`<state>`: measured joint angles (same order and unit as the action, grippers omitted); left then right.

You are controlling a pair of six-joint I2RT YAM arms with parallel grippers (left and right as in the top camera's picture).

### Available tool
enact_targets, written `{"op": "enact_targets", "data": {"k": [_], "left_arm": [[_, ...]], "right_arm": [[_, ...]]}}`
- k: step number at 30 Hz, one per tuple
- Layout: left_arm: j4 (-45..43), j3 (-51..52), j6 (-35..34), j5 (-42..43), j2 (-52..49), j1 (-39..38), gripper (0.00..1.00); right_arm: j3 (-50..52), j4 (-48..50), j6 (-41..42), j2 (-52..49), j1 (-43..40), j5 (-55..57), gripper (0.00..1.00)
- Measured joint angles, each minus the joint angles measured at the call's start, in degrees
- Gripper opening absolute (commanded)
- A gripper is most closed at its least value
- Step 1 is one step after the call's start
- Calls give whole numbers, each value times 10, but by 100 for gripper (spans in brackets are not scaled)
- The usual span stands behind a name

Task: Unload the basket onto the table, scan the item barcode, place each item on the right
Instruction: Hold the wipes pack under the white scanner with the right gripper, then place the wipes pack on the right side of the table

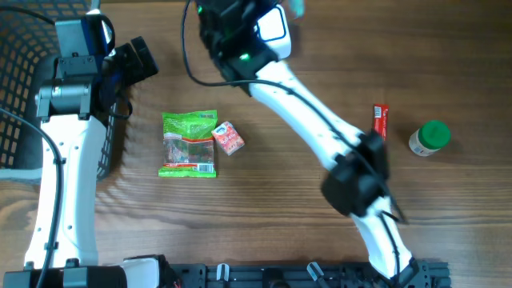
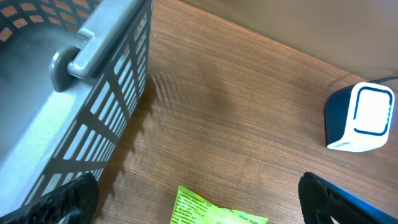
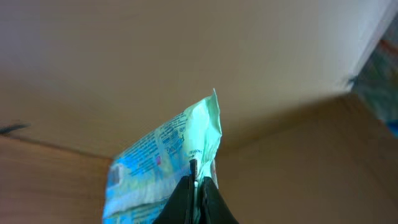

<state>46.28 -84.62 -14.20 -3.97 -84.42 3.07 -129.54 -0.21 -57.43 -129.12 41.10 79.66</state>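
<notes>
Right wrist view: right pincer (image 3: 197,182) clamped tight on a pale green-blue packet (image 3: 165,165), lifted off the bench. Overhead: the arm hides that grip and only places it by the scanner (image 1: 272,24). Left wrist view: left pincer (image 2: 198,202) spread wide, empty, beside the basket (image 2: 93,81).

even daylight, soft shadows, slight blur in right wrist view

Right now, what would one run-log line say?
right fingers: shut on packet | left fingers: open, empty, beside basket | scanner: standing on table | green bag: lying on table
</notes>
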Motion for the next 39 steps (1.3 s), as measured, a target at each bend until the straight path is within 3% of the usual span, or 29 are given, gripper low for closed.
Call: {"op": "enact_targets", "data": {"k": [2, 4, 5, 9, 13, 18, 19, 20, 21, 22, 25, 27, 32, 34, 39], "left_arm": [[0, 0, 0, 0, 0, 0, 100], [-1, 0, 0, 0, 0, 0, 100], [-1, 0, 0, 0, 0, 0, 100], [0, 0, 0, 0, 0, 0, 100], [0, 0, 0, 0, 0, 0, 100], [1, 0, 0, 0, 0, 0, 100], [0, 0, 0, 0, 0, 0, 100], [0, 0, 0, 0, 0, 0, 100], [0, 0, 0, 0, 0, 0, 100], [1, 0, 0, 0, 0, 0, 100], [0, 0, 0, 0, 0, 0, 100], [0, 0, 0, 0, 0, 0, 100], [0, 0, 0, 0, 0, 0, 100], [0, 0, 0, 0, 0, 0, 100], [0, 0, 0, 0, 0, 0, 100]], "right_arm": [[-8, -158, 60, 74, 0, 6, 4], [-14, -463, 196, 122, 0, -72, 4], [-12, -644, 336, 145, -8, -182, 4], [10, -894, 564, 156, -92, -553, 4], [130, -909, 624, 160, -166, -710, 4], [336, -801, 652, 163, -215, -720, 4], [382, -768, 658, 163, -236, -702, 14], [411, -745, 663, 164, -252, -689, 50], [433, -718, 664, 164, -266, -679, 70], [468, -671, 670, 166, -285, -663, 75], [502, -612, 673, 165, -327, -646, 74], [491, -635, 673, 165, -330, -671, 71], [455, -675, 648, 165, -288, -930, 61], [469, -662, 661, 165, -255, -968, 60], [578, -590, 759, 169, -194, -905, 60]]}}
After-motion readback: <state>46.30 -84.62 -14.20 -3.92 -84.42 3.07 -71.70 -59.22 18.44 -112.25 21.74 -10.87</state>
